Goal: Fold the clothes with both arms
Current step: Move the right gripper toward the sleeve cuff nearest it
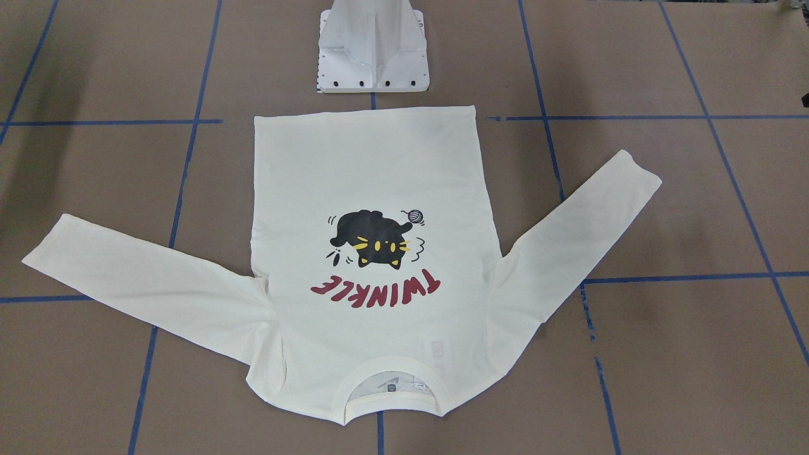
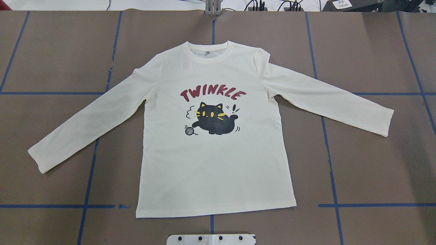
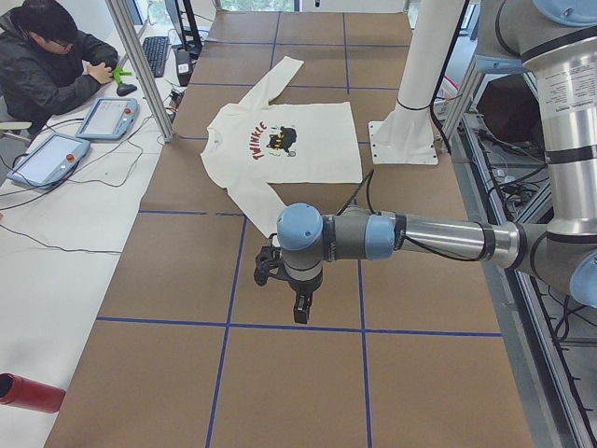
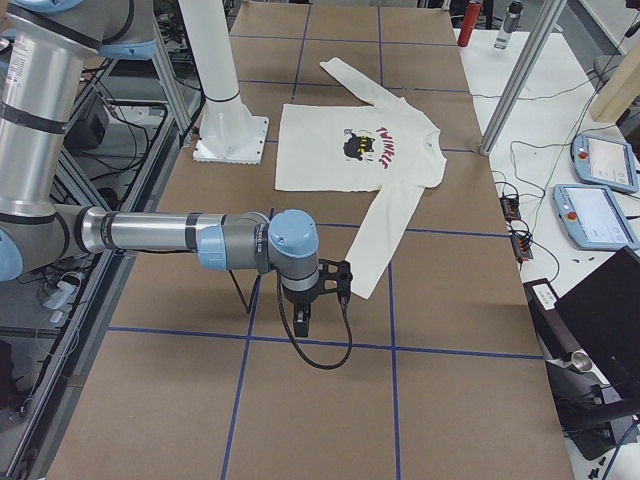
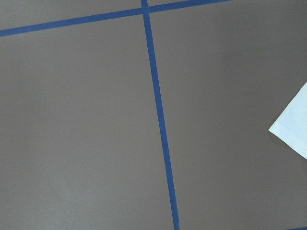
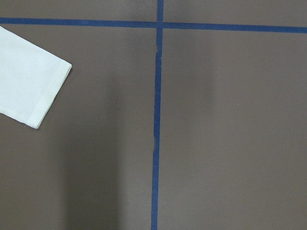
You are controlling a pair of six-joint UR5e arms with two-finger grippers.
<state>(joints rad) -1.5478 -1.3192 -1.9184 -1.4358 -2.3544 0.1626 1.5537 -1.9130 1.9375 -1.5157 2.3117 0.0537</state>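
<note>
The cream-white long-sleeved shirt (image 2: 214,163) lies flat on the brown table, print side up, with the black cat and "TWINKLE" showing. Its neck points away from the robot and both sleeves are spread outward. It also shows in the front-facing view (image 1: 379,177). My left gripper (image 3: 297,313) hangs above bare table, out past the left cuff (image 5: 292,127). My right gripper (image 4: 303,322) hangs above bare table, out past the right cuff (image 6: 29,86). Both grippers show only in the side views, so I cannot tell whether they are open or shut. Neither touches the shirt.
The white pedestal base (image 1: 373,50) stands just behind the shirt's hem. Blue tape lines (image 2: 88,177) grid the table. An operator (image 3: 56,65) sits at a side bench with teach pendants (image 3: 51,159). A red bottle (image 3: 28,392) stands on that bench. A metal post (image 4: 520,70) stands by the table edge.
</note>
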